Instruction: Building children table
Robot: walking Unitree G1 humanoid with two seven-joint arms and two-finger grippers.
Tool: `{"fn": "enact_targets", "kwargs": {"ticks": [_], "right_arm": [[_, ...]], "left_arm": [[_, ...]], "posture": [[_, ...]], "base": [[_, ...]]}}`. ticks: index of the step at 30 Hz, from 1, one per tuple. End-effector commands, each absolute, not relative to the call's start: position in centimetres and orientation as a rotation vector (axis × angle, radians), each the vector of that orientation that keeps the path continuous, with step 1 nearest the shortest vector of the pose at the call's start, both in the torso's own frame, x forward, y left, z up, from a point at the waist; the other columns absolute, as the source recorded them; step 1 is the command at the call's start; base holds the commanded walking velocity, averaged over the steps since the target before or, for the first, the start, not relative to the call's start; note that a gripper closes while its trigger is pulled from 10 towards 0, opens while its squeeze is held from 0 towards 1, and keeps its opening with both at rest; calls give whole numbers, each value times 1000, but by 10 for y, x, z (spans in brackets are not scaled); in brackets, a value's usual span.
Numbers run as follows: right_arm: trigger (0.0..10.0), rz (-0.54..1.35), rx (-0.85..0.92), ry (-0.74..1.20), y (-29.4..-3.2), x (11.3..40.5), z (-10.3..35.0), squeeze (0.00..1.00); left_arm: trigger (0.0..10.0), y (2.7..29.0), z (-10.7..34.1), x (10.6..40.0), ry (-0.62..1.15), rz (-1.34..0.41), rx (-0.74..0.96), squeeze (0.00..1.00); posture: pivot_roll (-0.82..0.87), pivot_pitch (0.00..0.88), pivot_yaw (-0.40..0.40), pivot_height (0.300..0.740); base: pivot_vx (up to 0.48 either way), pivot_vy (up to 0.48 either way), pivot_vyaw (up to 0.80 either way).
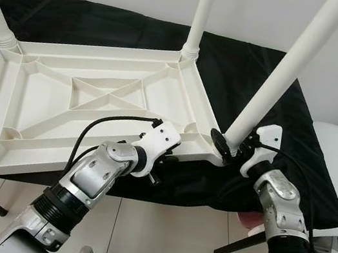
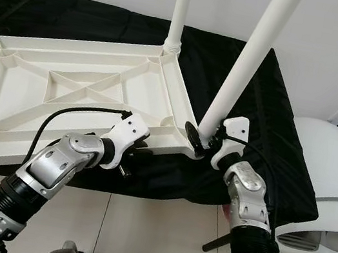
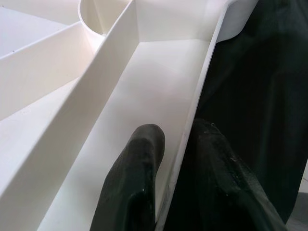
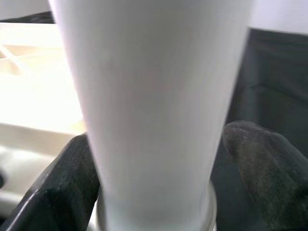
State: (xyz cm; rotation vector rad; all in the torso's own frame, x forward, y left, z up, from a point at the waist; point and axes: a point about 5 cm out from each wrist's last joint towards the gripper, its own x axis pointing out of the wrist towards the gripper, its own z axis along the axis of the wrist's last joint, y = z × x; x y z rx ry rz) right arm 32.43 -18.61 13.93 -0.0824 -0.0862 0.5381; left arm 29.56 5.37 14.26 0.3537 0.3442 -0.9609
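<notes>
Four legs up on the inverted tabletop (image 1: 95, 97) over the black cloth (image 1: 297, 142), seen from the head, with the right gripper (image 1: 234, 144) at the near-right leg (image 1: 283, 74) by its socket. Left wrist: left gripper (image 3: 180, 159) pinched on the tabletop's rim wall, steadying. Right wrist: fingers (image 4: 260, 159) clamped either side of the leg — seemingly the last leg being seated; next, probably twisting or pressing home.
</notes>
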Motion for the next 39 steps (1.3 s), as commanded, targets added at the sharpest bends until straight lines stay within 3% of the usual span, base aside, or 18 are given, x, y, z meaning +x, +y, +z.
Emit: {"fn": "enact_targets", "kwargs": {"ticks": [1,7,16,29,31,32,34,35,36,39], "right_arm": [[10000,623,-50,-88,-192,323,141,0],[10000,767,-81,-93,-197,325,150,0],[10000,803,-123,-77,-217,337,160,0],[10000,854,-126,-59,-219,343,160,0],[8980,877,-114,-61,-214,345,159,0],[6863,893,-107,-63,-211,345,158,0],[6863,893,-107,-63,-211,345,158,0],[8157,910,-100,-63,-208,346,156,0],[4745,919,-96,-62,-205,346,154,0],[4784,931,-90,-60,-203,346,152,0]], "left_arm": [[10000,49,141,290,358,-1044,349,0],[10000,49,142,291,355,-1041,350,0],[10000,50,144,291,352,-1041,353,0],[10000,50,144,291,351,-1044,354,0],[10000,49,145,291,350,-1046,355,0],[10000,49,145,291,349,-1047,356,0],[10000,49,145,291,349,-1047,356,0],[10000,49,145,292,349,-1047,356,0],[10000,49,145,291,348,-1048,357,0],[10000,49,145,291,348,-1048,357,0]], "posture": [[-28,71,-59,740],[-28,70,-56,740],[-21,65,-55,740],[-23,60,-48,740],[-21,59,-48,740],[-21,58,-48,740],[-21,58,-48,740],[-19,58,-48,740],[-17,57,-48,740],[-17,58,-48,740]], "base": [[0,0,0],[0,0,0],[0,0,0],[0,0,0],[0,0,0],[0,0,0],[0,0,0],[0,0,0],[0,0,0],[0,0,0]]}}
